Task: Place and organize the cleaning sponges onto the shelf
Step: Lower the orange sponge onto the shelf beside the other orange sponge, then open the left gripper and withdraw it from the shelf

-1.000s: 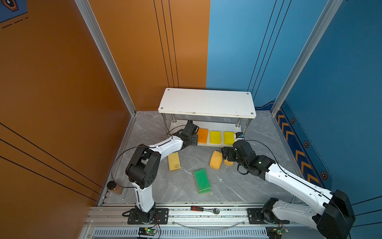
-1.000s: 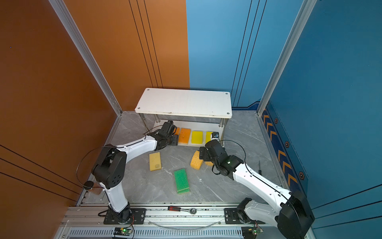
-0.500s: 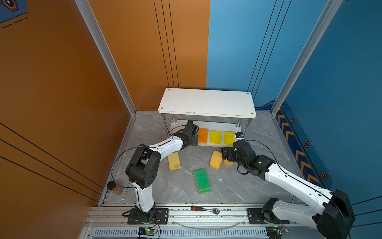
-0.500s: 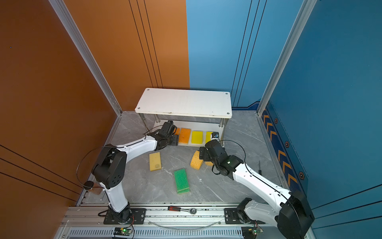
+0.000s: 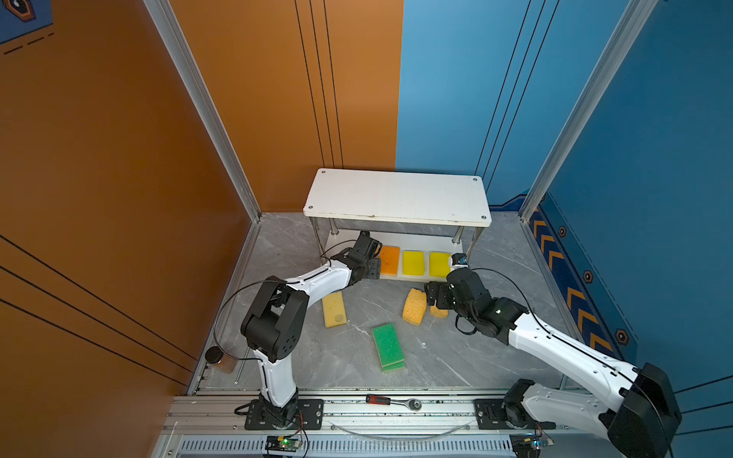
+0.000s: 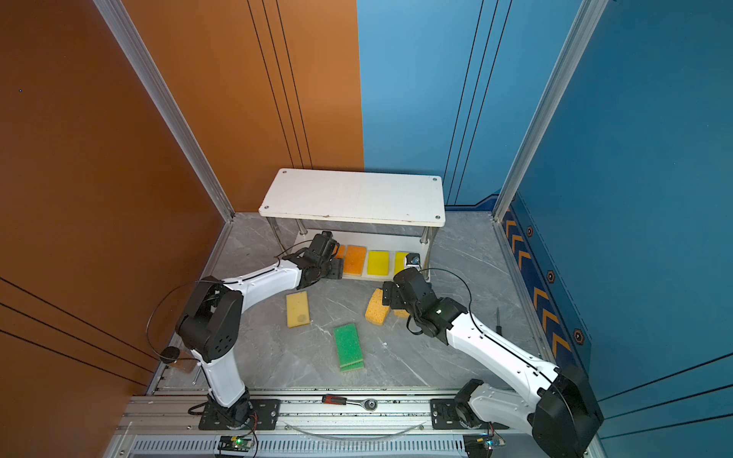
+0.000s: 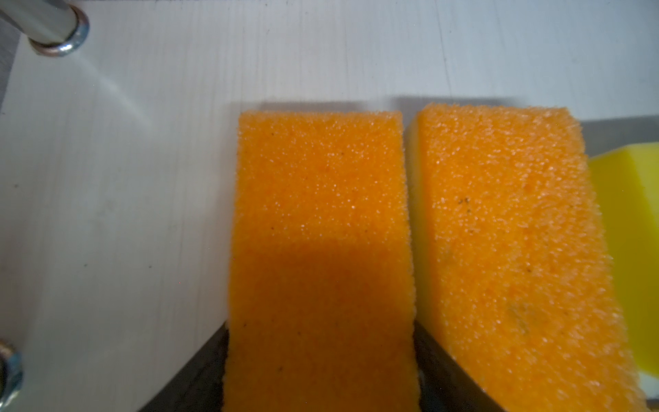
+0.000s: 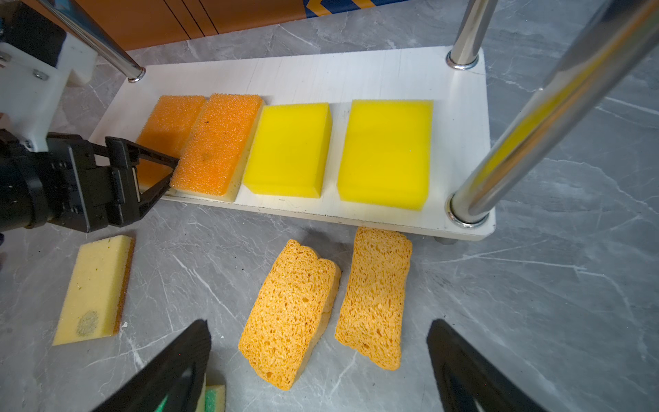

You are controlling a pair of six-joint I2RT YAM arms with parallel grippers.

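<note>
Retreating now is risking dragging the orange-topped rectangular foam sponge (image 7: 321, 214) off the white two-tier shelf (image 7: 107, 160). Can't tell if the left pincer (image 7: 321, 324) straddling it is gripping or loose.

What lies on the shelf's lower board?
Four sponges side by side: two orange-topped sponges, then two yellow sponges. The left gripper covers part of the outer orange one.

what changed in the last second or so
Nothing visibly moved. The left gripper still straddles the leftmost orange sponge on the shelf's lower board; whether its hold has loosened cannot be told. The right gripper stays open over the two porous sponges; every sponge lies as before.
</note>
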